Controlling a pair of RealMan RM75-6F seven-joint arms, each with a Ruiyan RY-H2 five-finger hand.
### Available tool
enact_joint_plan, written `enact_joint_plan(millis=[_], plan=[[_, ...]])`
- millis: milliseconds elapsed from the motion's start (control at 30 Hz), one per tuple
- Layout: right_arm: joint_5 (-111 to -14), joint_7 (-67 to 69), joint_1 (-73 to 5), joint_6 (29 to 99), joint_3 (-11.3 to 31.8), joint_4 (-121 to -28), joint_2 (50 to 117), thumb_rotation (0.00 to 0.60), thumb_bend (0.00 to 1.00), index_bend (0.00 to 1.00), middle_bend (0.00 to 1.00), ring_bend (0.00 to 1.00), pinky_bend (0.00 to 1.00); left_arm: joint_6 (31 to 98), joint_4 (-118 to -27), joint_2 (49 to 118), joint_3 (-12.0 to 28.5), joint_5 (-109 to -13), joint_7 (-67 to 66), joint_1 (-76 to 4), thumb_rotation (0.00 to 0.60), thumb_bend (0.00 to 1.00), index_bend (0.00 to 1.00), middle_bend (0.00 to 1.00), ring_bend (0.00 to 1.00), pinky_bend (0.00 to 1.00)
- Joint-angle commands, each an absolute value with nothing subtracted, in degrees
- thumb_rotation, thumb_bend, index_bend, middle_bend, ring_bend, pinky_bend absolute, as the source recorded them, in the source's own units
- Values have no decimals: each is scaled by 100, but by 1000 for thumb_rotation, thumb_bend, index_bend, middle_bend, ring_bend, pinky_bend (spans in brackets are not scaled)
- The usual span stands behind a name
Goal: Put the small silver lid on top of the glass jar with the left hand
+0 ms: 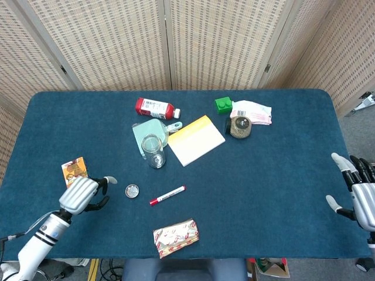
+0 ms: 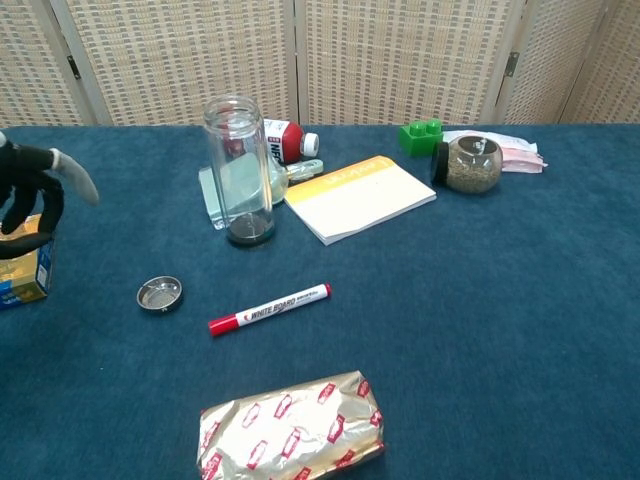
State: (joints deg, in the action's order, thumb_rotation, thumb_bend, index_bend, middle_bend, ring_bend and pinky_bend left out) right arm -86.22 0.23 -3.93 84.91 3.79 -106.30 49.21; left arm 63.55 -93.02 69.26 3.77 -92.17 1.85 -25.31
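The small silver lid [image 1: 132, 191] [image 2: 160, 294] lies flat on the blue table, front left of the glass jar. The empty glass jar [image 1: 153, 150] [image 2: 238, 170] stands upright with its mouth uncovered. My left hand [image 1: 82, 193] [image 2: 30, 190] hovers left of the lid, apart from it, fingers spread and curved, holding nothing. My right hand [image 1: 358, 190] is at the table's right edge, fingers spread, empty; the chest view does not show it.
A red whiteboard marker [image 1: 167, 195] lies just right of the lid. A foil packet [image 1: 176, 237] sits near the front edge. A small box [image 1: 73, 168] is behind my left hand. A notepad [image 1: 195, 139], red bottle [image 1: 154, 108], spice jar [image 1: 239, 126] and green brick [image 1: 223, 105] lie further back.
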Motion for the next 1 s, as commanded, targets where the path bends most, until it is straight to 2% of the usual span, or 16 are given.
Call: enact_joint_plan(millis=[33,100,367,567,1000], plan=[[-8614,12,-399,8478,382,-10638,4918,600,238,6,141,34,65,6095,-9023,7203,434,-9149,71,-2772,600,398,354,749,782,975],[-8610,8,-404,8469,384,-10639,4921,600,237,6,141,34,65,5935,-8878,7368,460,-9044,-51,-2891,600,376,365,821,844,1000],[-8576,7,-390,8462,380,-10636,4918,600,238,6,141,35,65,5587,-8537,7773,525,-8628,-430,-3127,600,357,423,951,946,1000],[-8550,52,-393,8438,384,-10584,4929,600,238,6,141,35,65,5365,-8193,8205,539,-8329,-612,-3283,600,348,479,981,967,1000],[-8532,152,-347,8453,364,-10502,4916,600,237,5,141,34,65,5176,-7793,8628,485,-7894,-911,-3426,600,348,485,996,977,1000]])
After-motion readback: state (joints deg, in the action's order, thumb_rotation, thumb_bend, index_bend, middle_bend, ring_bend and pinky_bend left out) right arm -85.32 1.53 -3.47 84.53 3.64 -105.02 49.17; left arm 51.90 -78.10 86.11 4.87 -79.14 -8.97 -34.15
